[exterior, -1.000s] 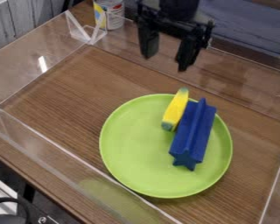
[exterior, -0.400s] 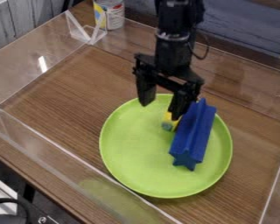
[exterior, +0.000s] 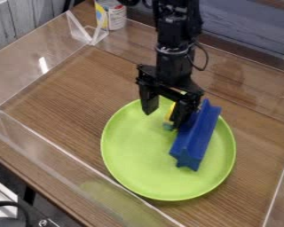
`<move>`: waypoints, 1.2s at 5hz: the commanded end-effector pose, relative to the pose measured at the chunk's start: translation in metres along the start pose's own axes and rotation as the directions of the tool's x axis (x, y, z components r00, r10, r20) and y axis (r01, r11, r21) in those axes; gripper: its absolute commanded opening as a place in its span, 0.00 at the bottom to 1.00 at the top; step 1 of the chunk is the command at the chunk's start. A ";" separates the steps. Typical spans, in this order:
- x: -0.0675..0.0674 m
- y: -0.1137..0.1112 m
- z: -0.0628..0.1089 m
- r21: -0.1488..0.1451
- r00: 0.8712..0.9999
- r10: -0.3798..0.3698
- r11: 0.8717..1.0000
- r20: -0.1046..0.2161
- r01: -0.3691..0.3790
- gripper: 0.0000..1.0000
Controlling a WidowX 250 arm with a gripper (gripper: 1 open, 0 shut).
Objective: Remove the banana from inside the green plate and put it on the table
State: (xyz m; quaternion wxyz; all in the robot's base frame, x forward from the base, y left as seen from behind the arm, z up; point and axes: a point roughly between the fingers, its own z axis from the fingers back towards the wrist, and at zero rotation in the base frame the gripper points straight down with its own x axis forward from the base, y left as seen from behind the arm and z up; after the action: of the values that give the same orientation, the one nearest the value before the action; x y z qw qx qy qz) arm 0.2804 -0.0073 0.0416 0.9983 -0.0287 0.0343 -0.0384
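A lime-green plate point(exterior: 138, 155) lies on the brown wood-grain table point(exterior: 74, 84). The small yellow banana point(exterior: 173, 113) rests at the plate's upper right, mostly hidden behind my black gripper point(exterior: 167, 111). The gripper points straight down with its fingers point(exterior: 148, 102) spread open on either side of the banana, nothing gripped between them. A long blue star-section block point(exterior: 193, 136) lies just right of the banana on the plate, close to the right finger.
Clear acrylic walls point(exterior: 38, 53) ring the tabletop. A white and yellow can point(exterior: 107, 14) stands behind the far wall at the top left. Bare wood shows left of and behind the plate.
The gripper came down from above the far edge of the table to the plate and now straddles the banana. Its jaws stayed open. The block shifted slightly.
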 end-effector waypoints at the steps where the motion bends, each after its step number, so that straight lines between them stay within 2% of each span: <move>1: 0.008 0.003 0.005 0.000 0.999 0.001 1.000 0.039 -0.001 1.00; 3: 0.019 0.008 0.005 0.010 0.998 0.006 1.000 0.061 -0.007 1.00; 6: 0.026 0.012 0.004 0.009 0.997 0.017 1.000 0.075 -0.018 1.00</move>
State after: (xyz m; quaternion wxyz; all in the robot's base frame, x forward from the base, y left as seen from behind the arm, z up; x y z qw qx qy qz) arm 0.2971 -0.0011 0.0304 0.9988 -0.0266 0.0241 -0.0340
